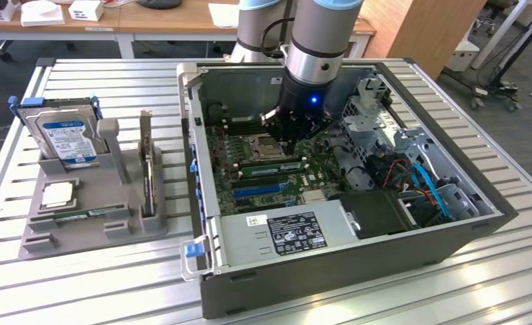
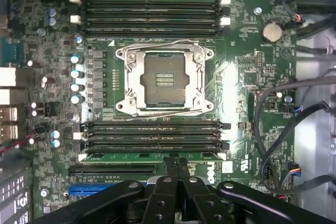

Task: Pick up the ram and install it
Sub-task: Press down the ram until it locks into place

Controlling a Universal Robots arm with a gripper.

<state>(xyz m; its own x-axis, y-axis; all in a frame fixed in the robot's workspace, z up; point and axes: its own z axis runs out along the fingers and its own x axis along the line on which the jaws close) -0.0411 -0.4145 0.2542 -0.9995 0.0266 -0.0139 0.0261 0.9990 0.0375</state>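
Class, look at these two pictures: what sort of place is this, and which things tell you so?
Probably a robotics lab or workshop: an open computer case on a slatted metal table, a robot arm over its motherboard, office desks behind.

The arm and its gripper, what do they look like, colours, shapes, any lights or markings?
The arm is a thick grey cylinder ending in a shiny silver ring. Below it sits a black wrist block with a small blue light. The gripper is glossy black, with hinged linkage bars fixed by round bolts and two narrow black fingers.

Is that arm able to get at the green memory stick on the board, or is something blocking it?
Probably yes: the case lies open on top, and the shut fingers sit right by the ram with nothing between them.
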